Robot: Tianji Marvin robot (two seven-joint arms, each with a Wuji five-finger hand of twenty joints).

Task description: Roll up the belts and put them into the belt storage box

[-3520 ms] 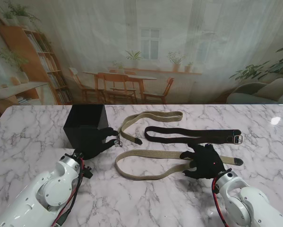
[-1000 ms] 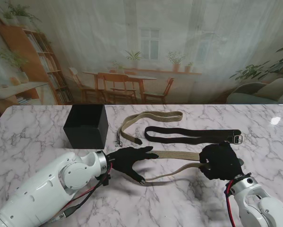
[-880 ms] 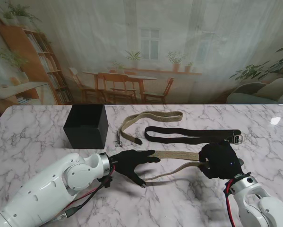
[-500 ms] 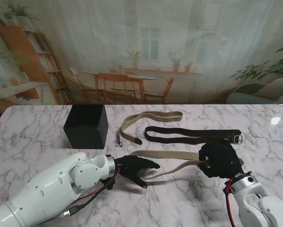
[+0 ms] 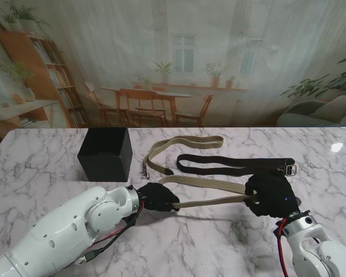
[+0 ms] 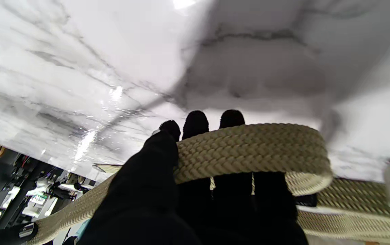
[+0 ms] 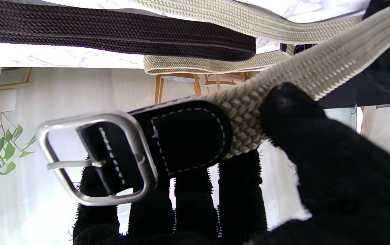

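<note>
Item 1: beige belt [image 5: 210, 202], stretched between our two hands, lifted off marble table [image 5: 40, 156]; half a second ago it sagged, now taut.
Item 2: our left hand [image 5: 158, 197], fingers previously spread, now partly curled, loosely holding belt's folded end [image 6: 249, 153].
Item 3: our right hand [image 5: 271, 196], now raised higher, thumb pinching buckle end [image 7: 96, 156] against fingers.
Item 4: second beige belt [image 5: 181, 151] and dark belt [image 5: 236, 165] flat, farther from us, unmoved.
Item 5: black storage box [image 5: 105, 154], far left, unmoved.

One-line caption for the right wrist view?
Right hand grips the beige belt near its silver buckle, black belt beyond.
</note>
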